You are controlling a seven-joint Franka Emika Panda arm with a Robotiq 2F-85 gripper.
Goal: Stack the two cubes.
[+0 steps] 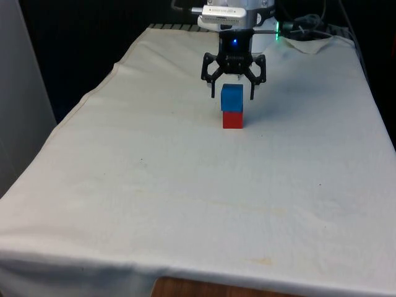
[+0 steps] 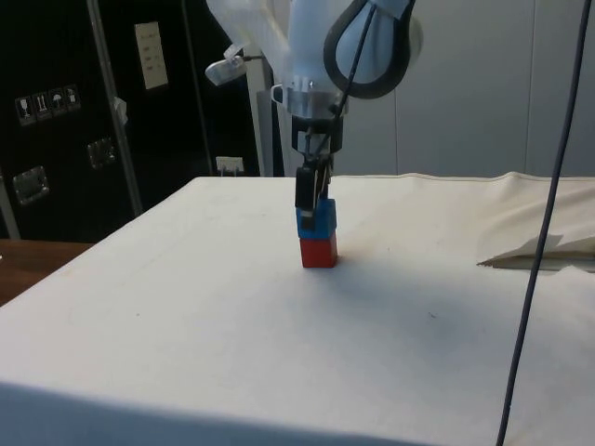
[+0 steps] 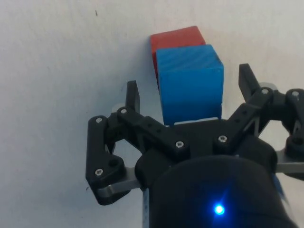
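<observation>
Between the spread fingers of the open claw (image 1: 234,91), the blue cube (image 1: 232,98) on the red cube (image 1: 232,119) looks light, rigid; grip its flat sides.

The blue cube (image 3: 190,83) hides most of the red cube (image 3: 176,36).

Bright, even light; soft shadows; dark surroundings.
</observation>
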